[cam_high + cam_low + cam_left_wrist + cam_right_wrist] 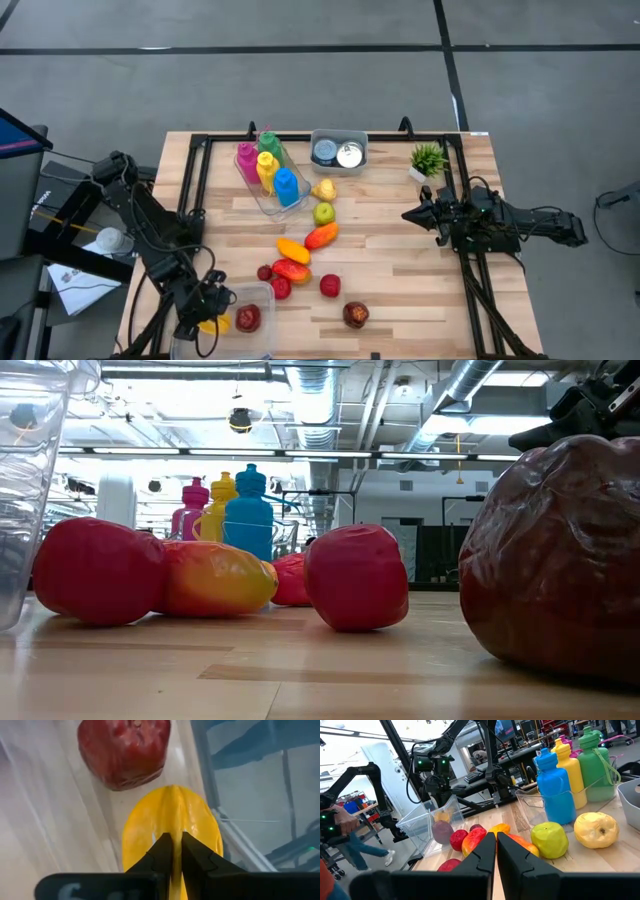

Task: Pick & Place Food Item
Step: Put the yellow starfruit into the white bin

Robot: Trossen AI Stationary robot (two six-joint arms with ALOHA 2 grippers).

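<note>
Left wrist view, looking past the left gripper: fingers pinched together on a thin edge of a yellow food item, held over the floor of a clear plastic bin, with a dark red fruit already lying just beyond it. Seemingly held low inside the bin so the yellow piece can be let go beside the red one — a judgement, not something shown.

High view, straight down: left gripper at the near left corner of the table, at the bin, yellow item at its tip and dark red fruit inside. Right gripper parked at the right side, jaws together and empty, well apart from the food — likely waiting out of the way.

Spread along the middle of the pale wooden table: a yellow pear-like fruit, a green apple, an orange-red fruit, a yellow-and-red mango and several red fruits nearer the bin, left loose within reach, presumably still to be moved. Farther back, a clear tray of coloured bottles, a grey tub of tins and a small green plant.

Surface: light wood planks framed by black rails. Beyond it, grey floor; in the low view, a bright workshop with ceiling ducts and strip lights.
</note>
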